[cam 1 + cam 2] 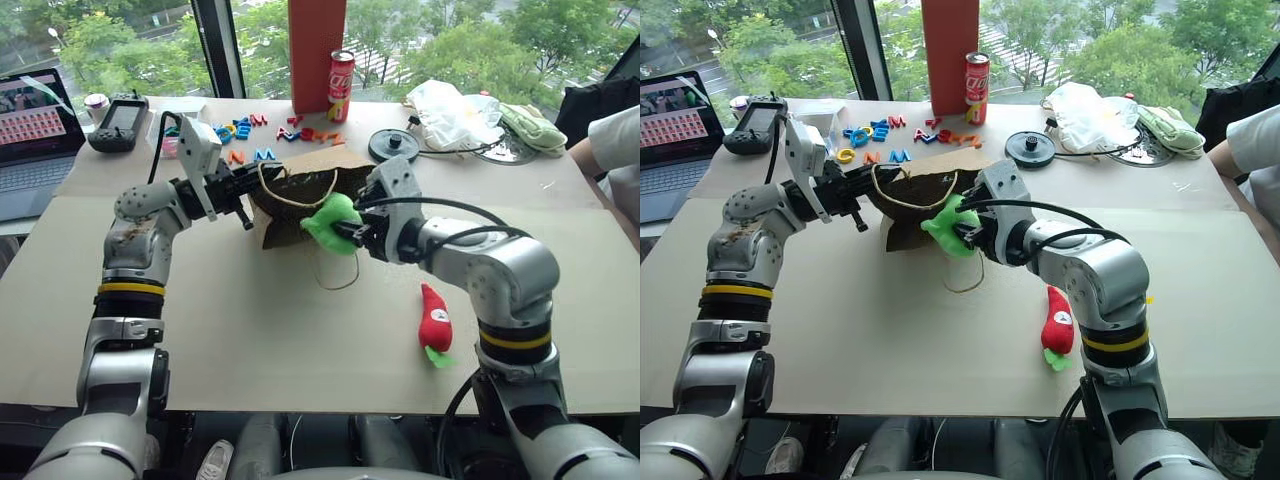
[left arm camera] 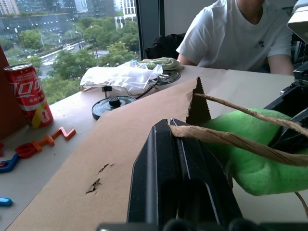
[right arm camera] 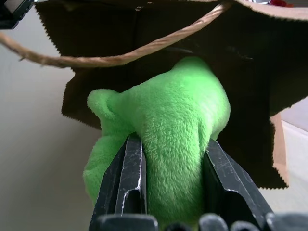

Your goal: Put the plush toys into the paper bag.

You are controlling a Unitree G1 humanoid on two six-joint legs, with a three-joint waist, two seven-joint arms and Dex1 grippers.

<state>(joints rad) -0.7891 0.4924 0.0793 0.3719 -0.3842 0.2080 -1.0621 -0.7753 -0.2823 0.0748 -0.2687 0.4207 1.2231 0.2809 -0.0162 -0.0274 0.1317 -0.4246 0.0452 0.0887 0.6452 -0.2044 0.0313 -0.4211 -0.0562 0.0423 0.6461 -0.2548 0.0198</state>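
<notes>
So I count two plush toys and one paper bag [image 1: 300,195]. My right gripper [image 3: 171,159] is clenched on the lime-green toy [image 1: 333,222], holding it right at the bag's dark open mouth, just under one twine handle [image 3: 125,57]. My left gripper [image 2: 179,144] is pinched tight on that same twine handle, keeping the mouth propped open. The red chili toy [image 1: 434,322] lies alone on the bare table [image 1: 250,330] near the front edge, with open surface around it.
</notes>
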